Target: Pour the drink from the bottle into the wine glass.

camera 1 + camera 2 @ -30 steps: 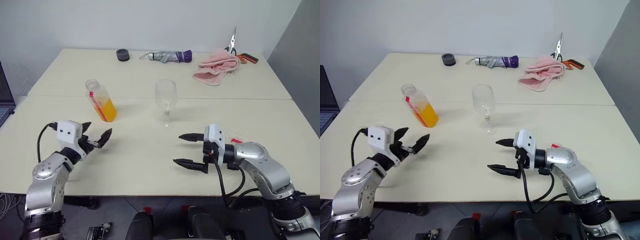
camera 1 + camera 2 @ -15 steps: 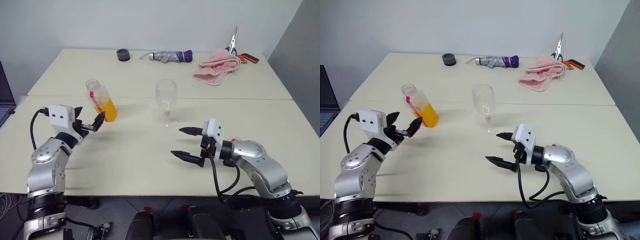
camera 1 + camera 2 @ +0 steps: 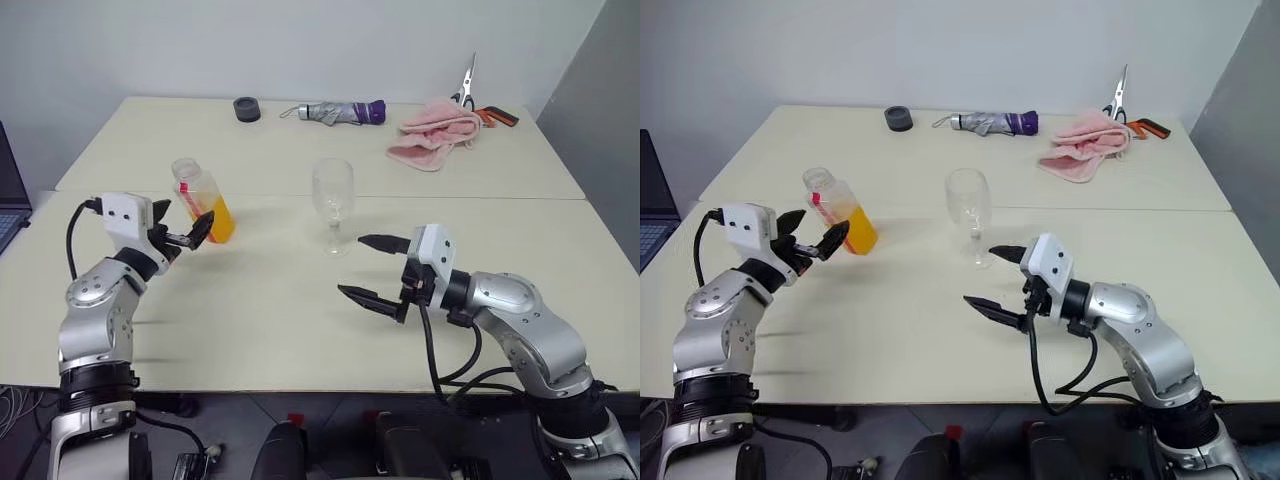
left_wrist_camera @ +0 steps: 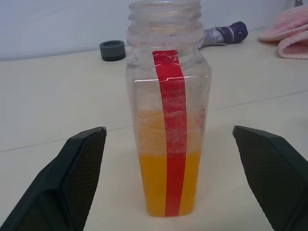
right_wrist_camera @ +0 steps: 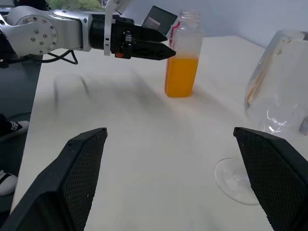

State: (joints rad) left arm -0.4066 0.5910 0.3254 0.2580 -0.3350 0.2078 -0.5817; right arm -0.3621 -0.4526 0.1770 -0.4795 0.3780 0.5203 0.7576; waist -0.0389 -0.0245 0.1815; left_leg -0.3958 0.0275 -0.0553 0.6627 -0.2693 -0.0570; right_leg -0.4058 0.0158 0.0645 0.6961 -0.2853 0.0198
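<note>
Since a second ago, left end effector (image 3: pixel 192 232) has risen and advanced, fingers spread wide, empty, just short of the uncapped, squarish clear plastic bottle (image 3: pixel 201 200) with red stripe, upright on the cream worktop (image 3: pixel 300 320); orange drink (image 4: pixel 169 180) fills its lower part. Right end effector (image 3: pixel 372 268), raised, wide open, empty, sits near the clear stemmed wine glass (image 3: pixel 332 203), standing mid-worktop.

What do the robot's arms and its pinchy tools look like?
Both arms are shiny silver metal with rounded joints and black bands. Each ends in a white boxy block, and a black cable loops from it back along the arm. The left tool and right tool each have two black pointed fingers with a fine meshy, checkered texture on the inner faces.
</note>
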